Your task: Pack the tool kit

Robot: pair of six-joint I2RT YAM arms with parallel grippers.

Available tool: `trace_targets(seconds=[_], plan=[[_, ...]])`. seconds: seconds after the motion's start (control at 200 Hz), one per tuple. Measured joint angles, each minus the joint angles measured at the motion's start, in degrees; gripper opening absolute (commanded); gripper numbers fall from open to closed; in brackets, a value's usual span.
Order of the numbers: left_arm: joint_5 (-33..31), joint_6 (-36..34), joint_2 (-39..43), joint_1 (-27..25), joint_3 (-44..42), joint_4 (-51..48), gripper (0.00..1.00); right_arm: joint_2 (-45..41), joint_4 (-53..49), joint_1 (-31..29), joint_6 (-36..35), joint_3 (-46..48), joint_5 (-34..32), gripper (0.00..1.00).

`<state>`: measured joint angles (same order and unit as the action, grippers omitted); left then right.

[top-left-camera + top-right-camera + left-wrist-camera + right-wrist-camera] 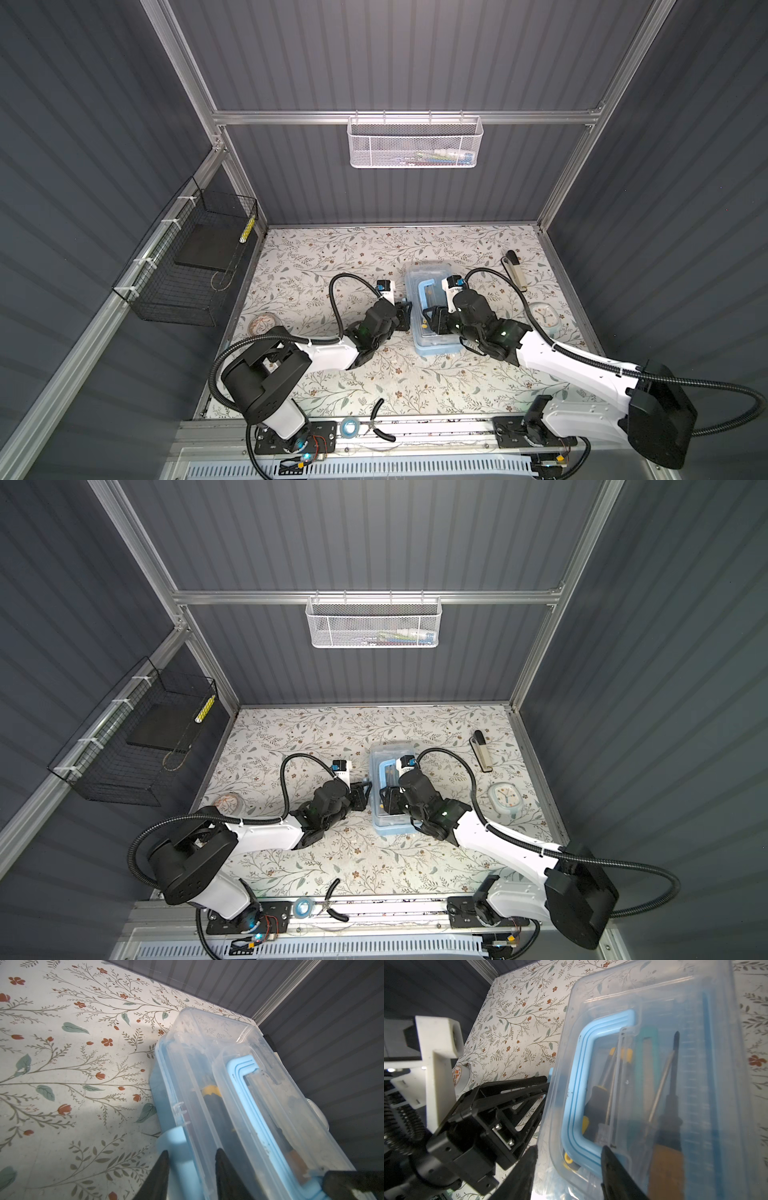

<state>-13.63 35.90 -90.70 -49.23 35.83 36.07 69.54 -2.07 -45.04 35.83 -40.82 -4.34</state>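
Left wrist: left jaws straddle box (166,1076) latch (178,1145), right jaws over the lid (654,991) handle; clamping unclear.

Grey ribbed walls (395,62) and aluminium framing (291,117) enclose a floral-patterned bench (332,249) (a white mesh basket (374,145) hangs above its back edge).

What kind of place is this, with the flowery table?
Probably a robot test booth, not a home: left arm and right arm on a rail, grey panel walls in a metal frame, a white basket and a black basket hung up.
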Motion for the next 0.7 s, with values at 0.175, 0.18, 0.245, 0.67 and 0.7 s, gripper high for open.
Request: trace_targets(seconds=[0.175,0.18,0.245,0.67,0.7], plan=[[0.0,0.6,0.0,0.0,0.0,0.0,0.39,-0.6,-1.0,0.0,0.0,0.0,0.0,0.51],[0.0,0.6,0.0,0.0,0.0,0.0,0.39,-0.6,-1.1,0.0,0.0,0.0,0.0,0.51],[0.5,1.0,0.0,0.1,-0.3,0.7,0.40,-0.6,-1.1,0.0,0.0,0.0,0.0,0.51],[6.9,4.4,-1.5,0.1,-2.4,9.5,0.30,-0.6,-1.4,0.2,0.0,0.0,-0.3,0.50],[7.2,4.5,-1.7,0.1,-2.4,9.8,0.29,-0.7,-1.4,0.2,0.0,0.0,-0.4,0.50]])
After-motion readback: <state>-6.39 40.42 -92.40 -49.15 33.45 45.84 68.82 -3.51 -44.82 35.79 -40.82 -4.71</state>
